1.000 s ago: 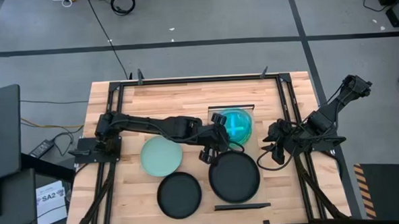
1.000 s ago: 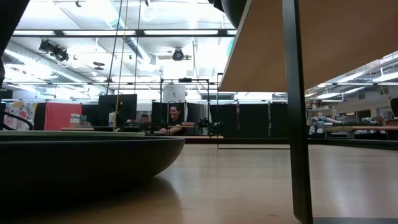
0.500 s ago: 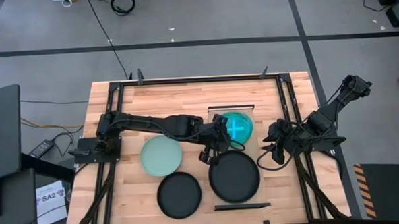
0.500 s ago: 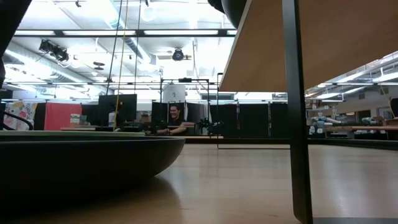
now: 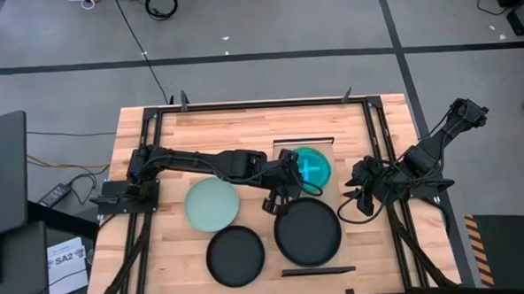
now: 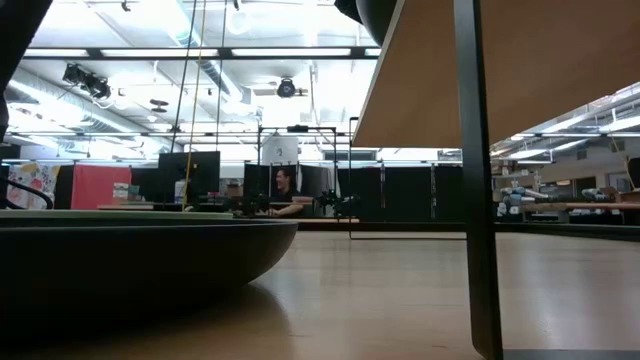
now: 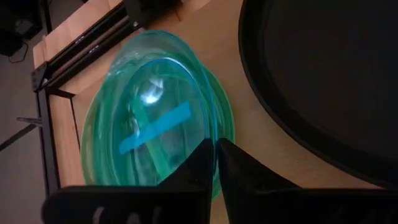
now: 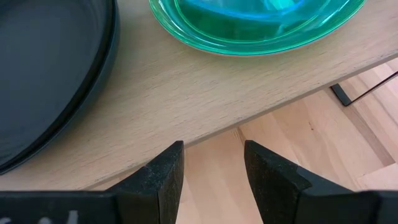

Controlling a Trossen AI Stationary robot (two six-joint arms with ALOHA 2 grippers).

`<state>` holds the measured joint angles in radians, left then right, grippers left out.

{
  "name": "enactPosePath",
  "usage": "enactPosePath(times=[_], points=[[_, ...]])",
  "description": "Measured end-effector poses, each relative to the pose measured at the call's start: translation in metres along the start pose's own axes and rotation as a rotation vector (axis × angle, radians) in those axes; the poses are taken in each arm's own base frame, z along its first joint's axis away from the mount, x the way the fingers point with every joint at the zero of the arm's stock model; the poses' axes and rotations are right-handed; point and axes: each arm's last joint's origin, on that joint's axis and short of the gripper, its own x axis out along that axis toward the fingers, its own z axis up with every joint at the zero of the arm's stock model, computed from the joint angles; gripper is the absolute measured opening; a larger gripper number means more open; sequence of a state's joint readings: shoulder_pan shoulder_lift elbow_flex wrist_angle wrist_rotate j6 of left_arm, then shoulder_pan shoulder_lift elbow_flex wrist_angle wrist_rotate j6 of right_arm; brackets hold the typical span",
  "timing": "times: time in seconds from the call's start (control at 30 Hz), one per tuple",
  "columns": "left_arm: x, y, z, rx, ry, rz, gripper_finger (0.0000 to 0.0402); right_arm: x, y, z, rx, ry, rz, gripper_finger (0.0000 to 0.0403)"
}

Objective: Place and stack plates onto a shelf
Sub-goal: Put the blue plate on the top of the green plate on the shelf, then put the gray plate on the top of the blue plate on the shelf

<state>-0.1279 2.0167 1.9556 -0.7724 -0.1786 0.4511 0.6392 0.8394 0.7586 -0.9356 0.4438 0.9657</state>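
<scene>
On the left of the tabletop [image 5: 173, 133], in the high view, the pale mint plate [image 5: 212, 205] lies flat on the bare wood, and just nearer the front edge sits the smaller black plate [image 5: 235, 256], the two rims close but apart. The left arm reaches across above the mint plate toward the middle.

At the centre, the left end effector [image 5: 287, 177] rests at the near-left rim of the teal-blue plates [image 5: 313, 163], which lie nested on the shelf [image 8: 205, 99]. In the left wrist view its fingers [image 7: 199, 163] stand almost together over the rim of the teal stack [image 7: 155, 121]; whether they pinch that rim or have just let it go cannot be told. The larger black plate [image 5: 308, 231] lies directly in front of the teal stack (its rim nearly touches the stack's edge in both wrist views), crowding the side from which the left arm comes in. A thin dark bar [image 5: 318, 270] lies near the tabletop's front edge.

To the right, the right end effector [image 5: 357, 194] waits just beside the shelf, fingers spread and holding nothing; its wrist view looks past them at the shelf's pale edge with the tabletop lower beyond.

The tabletop is light wood butcher block ringed by a black frame [image 5: 377, 133], standing on a grey floor with dark tape lines. The low view looks across the wood into a bright workshop, where a person [image 6: 284, 195] sits at a far desk.
</scene>
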Motion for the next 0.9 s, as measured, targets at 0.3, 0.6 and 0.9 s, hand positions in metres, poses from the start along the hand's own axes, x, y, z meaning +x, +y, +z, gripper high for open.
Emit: enactPosePath(times=[0.3,0.6,0.9], points=[[0.0002,0.0015,-0.0004,-0.077,0.000,0.006,0.0093,0.0000,0.0000,0.0000,0.000,0.000,0.000,0.0174],[0.0002,0.0026,-0.0010,-0.133,0.018,0.050,0.0181,0.0000,0.0000,0.0000,0.000,0.000,0.000,0.0174],[0.0001,0.0030,-0.0012,-0.135,0.026,0.071,0.0201,0.0000,0.0000,0.0000,0.000,0.000,0.000,0.0174]])
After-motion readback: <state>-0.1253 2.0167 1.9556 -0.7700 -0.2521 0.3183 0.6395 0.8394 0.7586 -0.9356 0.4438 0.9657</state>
